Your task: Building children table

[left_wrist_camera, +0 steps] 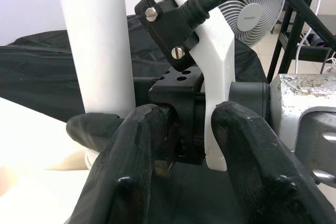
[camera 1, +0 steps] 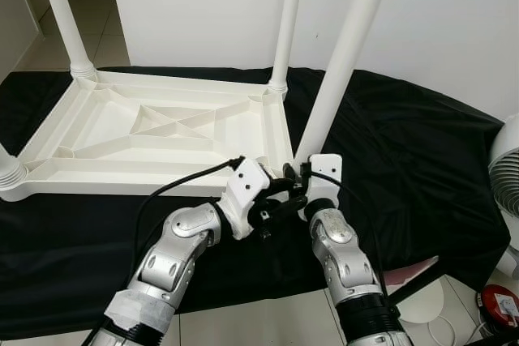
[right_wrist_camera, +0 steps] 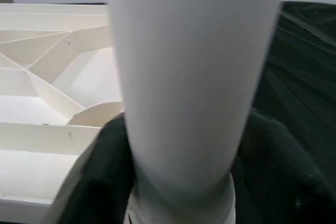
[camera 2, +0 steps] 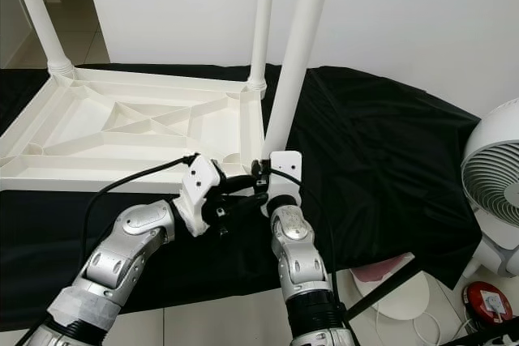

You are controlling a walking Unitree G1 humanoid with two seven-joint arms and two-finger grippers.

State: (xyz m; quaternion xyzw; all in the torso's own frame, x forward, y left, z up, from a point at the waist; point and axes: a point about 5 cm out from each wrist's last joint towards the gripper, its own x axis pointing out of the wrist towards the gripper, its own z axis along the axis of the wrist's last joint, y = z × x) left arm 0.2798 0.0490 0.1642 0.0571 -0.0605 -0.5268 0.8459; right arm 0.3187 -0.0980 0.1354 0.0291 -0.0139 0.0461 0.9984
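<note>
The white plastic table top lies upside down on a black cloth. Three white legs stand in its corner sockets: far left, far right and the base of one near left. A fourth leg leans at the near right corner. My right gripper is shut on its lower end, with black fingers on both sides of the leg. My left gripper is open right beside it. Its fingers point at the right gripper's white camera mount.
A white fan stands on the floor at the right, with a red object and a black frame bar near it. A white wall is close behind the table. The cloth's front edge meets pale floor tiles.
</note>
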